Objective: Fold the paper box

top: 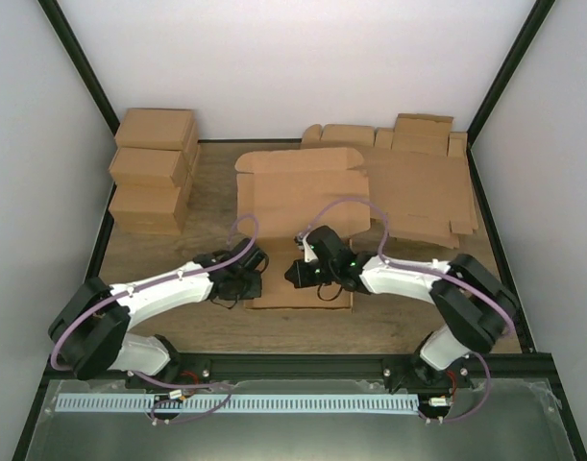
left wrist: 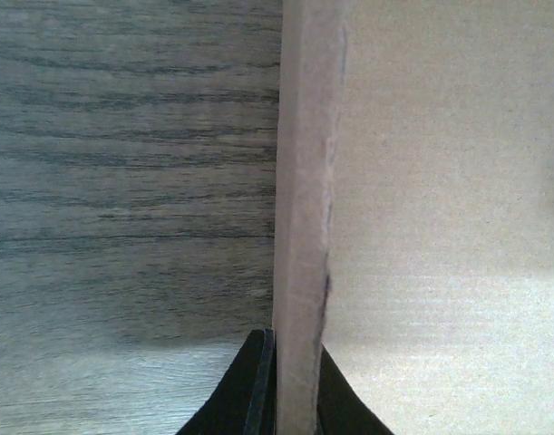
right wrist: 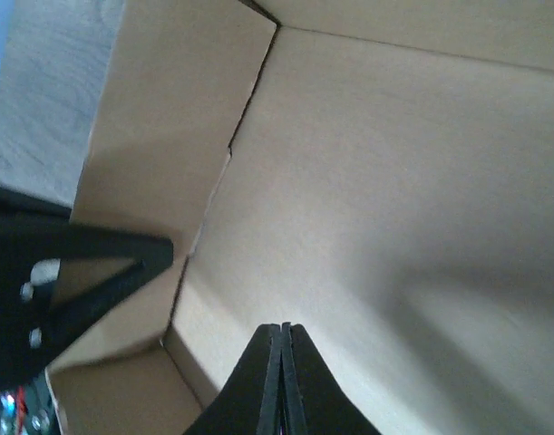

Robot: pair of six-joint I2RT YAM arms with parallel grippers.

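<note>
The paper box [top: 298, 197] is a brown die-cut piece lying in the middle of the table, with its near end under both grippers. My left gripper [top: 247, 276] is at the box's near left side. In the left wrist view it [left wrist: 293, 349] is shut on an upright side flap [left wrist: 302, 181], seen edge-on, with the inner panel [left wrist: 440, 181] to its right. My right gripper [right wrist: 281, 328] is shut with nothing between its fingers, and it points at the box's inner panel [right wrist: 394, 181]. From above it [top: 295, 274] sits over the near end of the box.
Folded brown boxes [top: 154, 168] are stacked at the back left. A sheaf of flat cardboard blanks [top: 423, 182] lies at the back right, touching the box's right edge. Bare wooden table [left wrist: 122, 136] shows left of the held flap. Black frame posts [top: 82, 67] bound the sides.
</note>
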